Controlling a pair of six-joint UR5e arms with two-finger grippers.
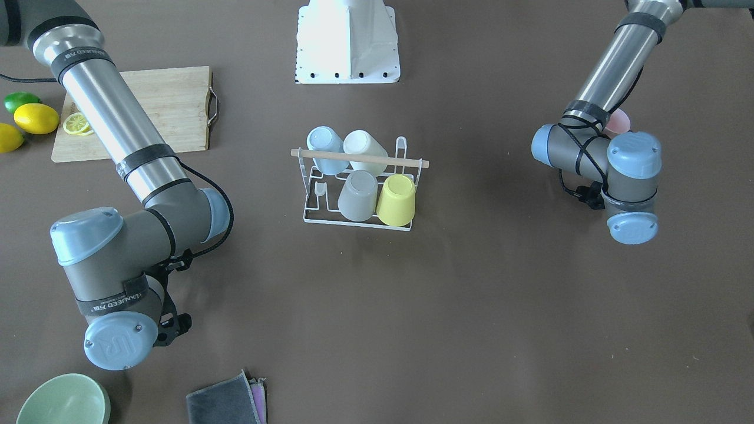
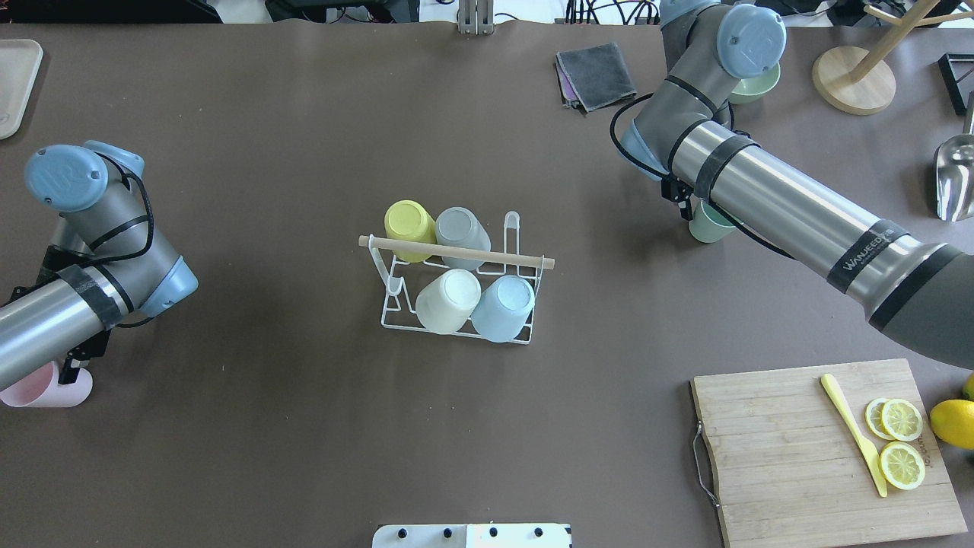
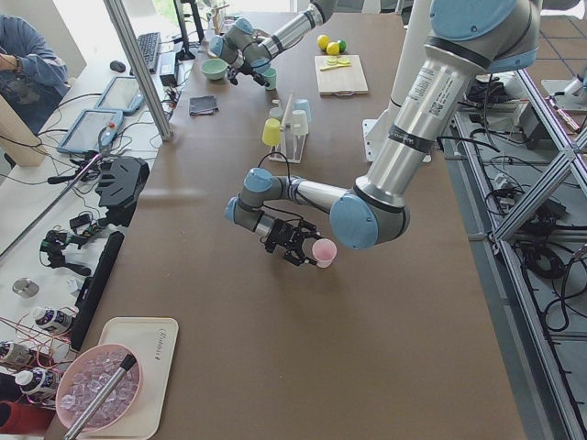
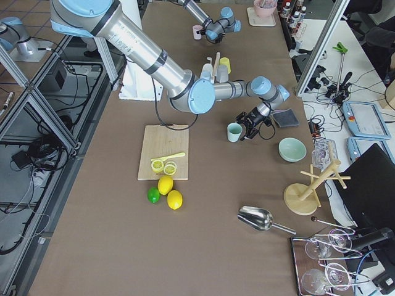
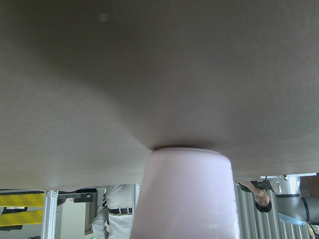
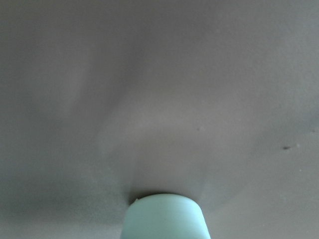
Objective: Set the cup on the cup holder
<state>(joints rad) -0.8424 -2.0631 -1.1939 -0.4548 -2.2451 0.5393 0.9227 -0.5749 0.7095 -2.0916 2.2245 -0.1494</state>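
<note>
The cup holder (image 2: 392, 293) is a white wire rack with a wooden rod (image 2: 456, 252) and stands mid-table. It carries a yellow (image 2: 409, 220), a grey (image 2: 459, 230), a cream (image 2: 447, 300) and a light blue cup (image 2: 503, 307), all upside down. My left gripper (image 2: 72, 371) is at the table's left end, closing on a pink cup (image 2: 42, 390) that is tipped on its side; the cup also shows in the left wrist view (image 5: 184, 194). My right gripper (image 2: 687, 205) is at the far right, open at a mint green cup (image 2: 708, 226) that rests on the table (image 6: 165, 217).
A wooden cutting board (image 2: 776, 449) with lemon slices (image 2: 902, 441) and a yellow knife (image 2: 852, 432) lies near right. A grey cloth (image 2: 597, 72), a green bowl (image 2: 761, 84), a wooden stand (image 2: 852, 80) and a metal scoop (image 2: 955, 175) are at the far right.
</note>
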